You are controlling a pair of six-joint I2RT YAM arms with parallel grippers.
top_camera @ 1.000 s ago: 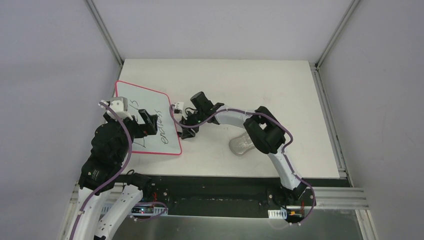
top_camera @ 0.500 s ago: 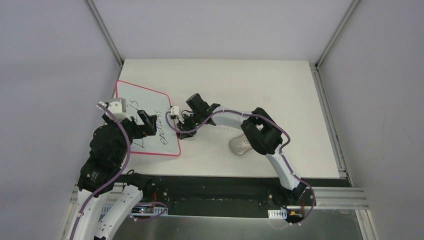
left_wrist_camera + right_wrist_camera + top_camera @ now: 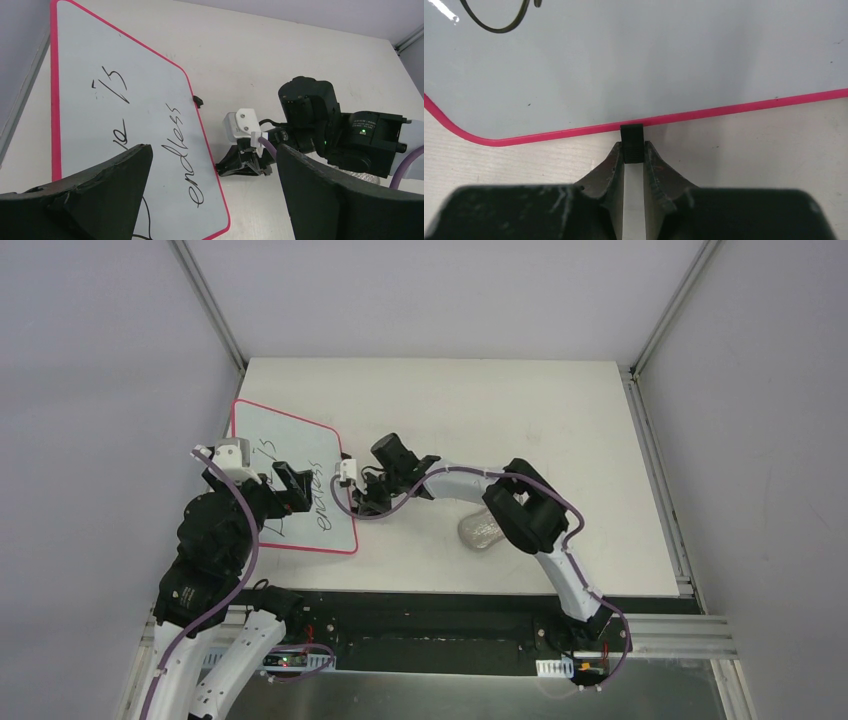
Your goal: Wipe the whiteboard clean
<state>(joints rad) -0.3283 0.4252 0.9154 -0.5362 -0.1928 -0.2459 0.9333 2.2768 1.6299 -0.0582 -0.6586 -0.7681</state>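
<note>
Whiteboard (image 3: 285, 440) flat on the left part of the table (image 3: 520, 420), turned a little askew, left edge close along the table's left side, near right corner toward the middle. Thin pink frame all round, rounded corners. Marked with black handwriting (image 3: 182, 150), unwiped; "endless" legible along the right side, "is" farther off, the rest cut off or hidden behind the left arm.

Left arm (image 3: 210, 540) reaching from the near left over the board's near half. Right arm (image 3: 540, 520) bent in from the near right, forearm stretched leftward across the table to the board's right edge.

Left gripper (image 3: 212, 150) over the board's near part, spread wide, both fingers (image 3: 100, 195) far apart at the bottom corners of the wrist view, nothing between them, nothing held. Well clear of the board.

Right gripper (image 3: 633, 152) low on the table just right of the board, pointing at its right edge, nearly closed, fingertips pinching a small black tab (image 3: 631, 132) sticking out from the pink frame, one pad against each side of it.

Clear rounded plastic object (image 3: 482, 528) lying on the table beneath the right arm's elbow, well apart from the board; kind not clear.

Second black tab (image 3: 198, 101) farther along the same right edge, free, untouched.
</note>
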